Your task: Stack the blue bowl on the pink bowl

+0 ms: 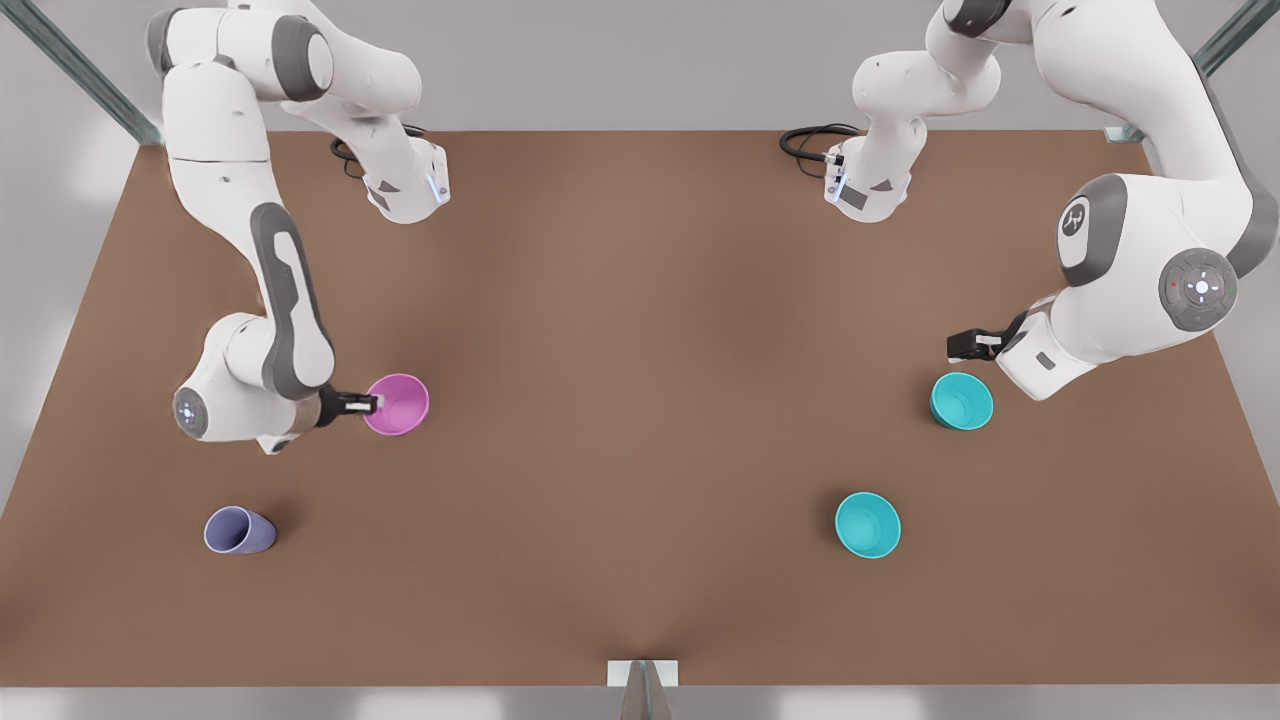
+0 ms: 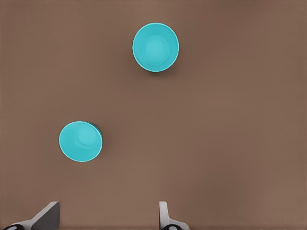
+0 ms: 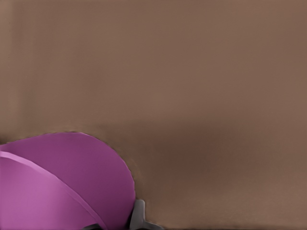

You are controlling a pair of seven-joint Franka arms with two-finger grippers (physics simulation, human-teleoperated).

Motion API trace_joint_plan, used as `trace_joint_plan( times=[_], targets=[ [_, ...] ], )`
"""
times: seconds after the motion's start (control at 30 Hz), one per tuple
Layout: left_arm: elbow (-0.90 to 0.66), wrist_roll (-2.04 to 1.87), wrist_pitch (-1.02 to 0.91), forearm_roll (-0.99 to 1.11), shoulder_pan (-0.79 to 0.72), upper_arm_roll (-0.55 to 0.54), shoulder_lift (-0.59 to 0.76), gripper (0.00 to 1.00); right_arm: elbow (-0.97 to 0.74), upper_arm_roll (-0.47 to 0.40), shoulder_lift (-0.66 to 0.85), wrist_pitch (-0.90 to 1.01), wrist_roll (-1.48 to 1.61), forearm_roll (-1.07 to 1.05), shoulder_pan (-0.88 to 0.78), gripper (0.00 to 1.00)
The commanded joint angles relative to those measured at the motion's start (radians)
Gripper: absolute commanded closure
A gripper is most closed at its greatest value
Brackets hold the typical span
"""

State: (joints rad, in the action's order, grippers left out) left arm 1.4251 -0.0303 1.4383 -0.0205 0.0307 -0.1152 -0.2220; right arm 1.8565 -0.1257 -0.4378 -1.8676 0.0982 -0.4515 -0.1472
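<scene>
The pink bowl (image 1: 397, 404) sits at the front view's left, and in the right wrist view it looms close (image 3: 72, 182). My right gripper (image 1: 365, 403) is shut on the pink bowl's rim (image 3: 115, 223), one finger (image 3: 139, 215) pressed against the outer wall. Two look-alike blue bowls stand upright at the front view's right. One blue bowl (image 1: 962, 400) (image 2: 80, 141) lies just in front of my left gripper (image 1: 960, 345) (image 2: 106, 218), which hovers open and holds nothing. The other blue bowl (image 1: 868, 524) (image 2: 155, 47) sits farther toward the table's front edge.
A lavender-blue cup (image 1: 238, 530) stands upright near the front left corner of the brown table (image 1: 640, 400). Black cables (image 1: 805, 140) rest at the back by the arm bases. A wide stretch of bare table separates the pink bowl from the blue ones.
</scene>
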Motion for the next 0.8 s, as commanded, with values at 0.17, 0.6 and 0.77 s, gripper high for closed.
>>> trace_joint_plan(
  times=[0.17,0.6,0.77],
  targets=[
    [-0.002,0.0,0.001,0.002,0.0,-0.001,0.003,0.0,-0.476,0.0,-0.32,-0.031,-0.979,-0.366,-0.342,0.79],
    [-0.003,0.0,0.001,0.002,0.002,0.0,0.003,0.0,-0.654,0.009,-0.561,-0.337,-1.031,-0.366,-0.454,0.35],
    [-0.005,-0.002,0.013,0.002,0.005,0.003,0.001,0.0,-0.64,0.009,-0.498,-0.343,-1.026,-0.365,-0.459,0.0]
  ],
)
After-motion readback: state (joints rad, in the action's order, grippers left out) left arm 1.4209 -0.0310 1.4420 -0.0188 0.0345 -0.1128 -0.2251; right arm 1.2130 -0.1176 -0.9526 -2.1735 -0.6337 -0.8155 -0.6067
